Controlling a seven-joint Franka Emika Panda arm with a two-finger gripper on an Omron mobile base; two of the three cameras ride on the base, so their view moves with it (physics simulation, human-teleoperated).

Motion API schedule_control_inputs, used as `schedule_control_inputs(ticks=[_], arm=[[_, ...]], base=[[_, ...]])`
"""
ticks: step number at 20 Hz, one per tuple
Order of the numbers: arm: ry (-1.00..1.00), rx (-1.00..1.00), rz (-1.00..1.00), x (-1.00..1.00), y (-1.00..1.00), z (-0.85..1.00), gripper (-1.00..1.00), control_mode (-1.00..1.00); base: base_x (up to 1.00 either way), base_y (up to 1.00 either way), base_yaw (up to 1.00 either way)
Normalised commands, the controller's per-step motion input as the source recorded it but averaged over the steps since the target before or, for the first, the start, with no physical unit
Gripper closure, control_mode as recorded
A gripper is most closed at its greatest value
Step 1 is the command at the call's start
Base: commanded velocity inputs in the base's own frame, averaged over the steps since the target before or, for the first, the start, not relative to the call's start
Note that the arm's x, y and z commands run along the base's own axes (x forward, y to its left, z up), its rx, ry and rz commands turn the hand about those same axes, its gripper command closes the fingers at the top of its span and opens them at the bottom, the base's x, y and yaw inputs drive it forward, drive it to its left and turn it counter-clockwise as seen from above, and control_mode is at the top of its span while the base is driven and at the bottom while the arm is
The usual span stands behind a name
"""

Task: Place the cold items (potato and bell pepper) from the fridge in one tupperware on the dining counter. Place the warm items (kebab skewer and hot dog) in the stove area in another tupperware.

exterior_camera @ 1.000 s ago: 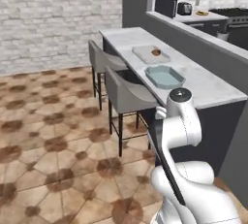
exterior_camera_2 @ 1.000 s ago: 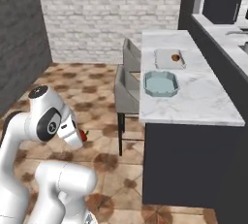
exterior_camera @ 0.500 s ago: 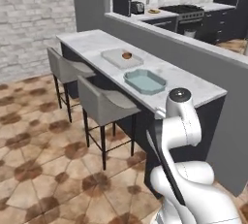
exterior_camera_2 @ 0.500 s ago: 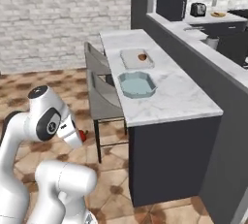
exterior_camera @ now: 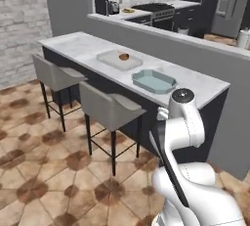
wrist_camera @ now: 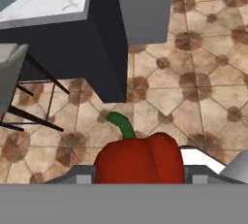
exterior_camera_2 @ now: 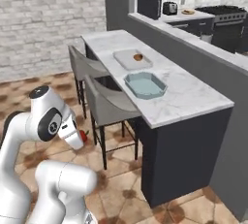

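My gripper [wrist_camera: 139, 178] is shut on the red bell pepper [wrist_camera: 139, 160], whose green stem points away from the hand. It hangs low beside the arm, over the tiled floor, with the bell pepper [exterior_camera_2: 85, 135] as a small red spot there. On the dining counter [exterior_camera: 78, 44] lies the flat whitish tupperware [exterior_camera: 110, 58] with the brown potato [exterior_camera: 124, 56] in it. Beside it stands the teal octagonal tupperware [exterior_camera: 141, 76], empty. The same potato [exterior_camera_2: 138, 57], whitish tray [exterior_camera_2: 125, 59] and teal container [exterior_camera_2: 133, 78] appear from the other side. The kebab skewer and hot dog cannot be made out.
Two grey stools [exterior_camera: 110, 107] stand along the counter's near side, with thin dark legs [wrist_camera: 34, 92] close to the hand. The counter's dark end panel [exterior_camera_2: 179, 160] is just ahead. Behind the grey ledge lies the stove area [exterior_camera: 151, 7].
The base has driven and turned, so the whole scene has shifted: the counter's end is now seen more from its side. The bell pepper stays in the gripper.
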Motion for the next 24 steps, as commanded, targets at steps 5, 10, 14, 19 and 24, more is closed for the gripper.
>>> schedule_control_inputs(ticks=[5, 10, 14, 19, 24], arm=[[0.0, 0.0, 0.0, 0.0, 0.0, 0.0, 1.0, 1.0], [0.0, 0.0, 0.0, 0.0, 0.0, 0.0, 1.0, 1.0], [0.0, 0.0, 0.0, 0.0, 0.0, 0.0, 1.0, 1.0], [0.0, 0.0, 0.0, 0.0, 0.0, 0.0, 1.0, 1.0], [0.0, 0.0, 0.0, 0.0, 0.0, 0.0, 1.0, 1.0]], base=[[0.28, 1.0, -0.35], [0.45, 0.9, -0.34], [0.51, 0.75, -0.31], [0.44, 0.69, -0.31], [0.19, 0.53, -0.31]])
